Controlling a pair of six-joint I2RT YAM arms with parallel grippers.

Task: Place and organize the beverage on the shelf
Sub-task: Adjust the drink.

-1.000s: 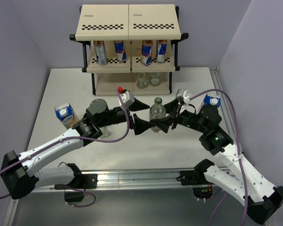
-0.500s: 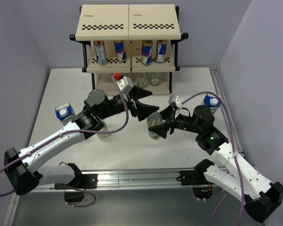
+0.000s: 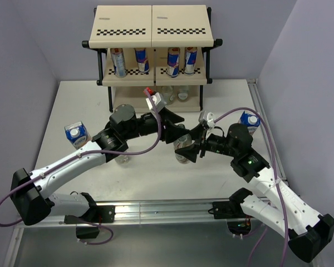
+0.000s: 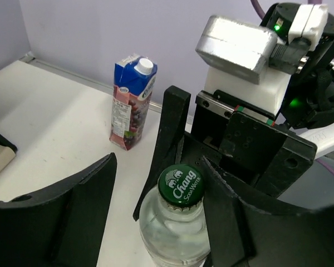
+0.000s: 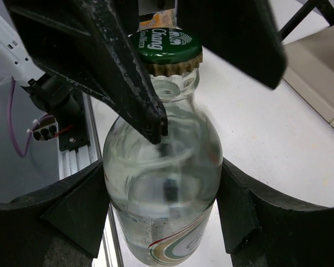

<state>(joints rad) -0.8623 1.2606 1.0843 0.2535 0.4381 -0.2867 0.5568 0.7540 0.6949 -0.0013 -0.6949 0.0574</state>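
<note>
Top camera first: the shelf sits at the far end of the worktop, with four cans lined up on its middle tier and some stored bottles down on the bottom tier. In front of the shelf, mid-worktop, the right gripper is clamped around the body of a clear bottle, and the left gripper meets it from the other side, up near the bottle's top. A blue-topped carton stands off to the left, well away from the shelf. On the left wrist cam you look down on the green cap. That gripper's jaws straddle the neck but aren't clamped, since one finger is clearly off the glass. The grape carton stands on the worktop behind. The right wrist cam has both of its own fingers pressed on the bottle's sides, so that's a solid grasp, and one of the other gripper's fingers crosses in front of the neck.
</note>
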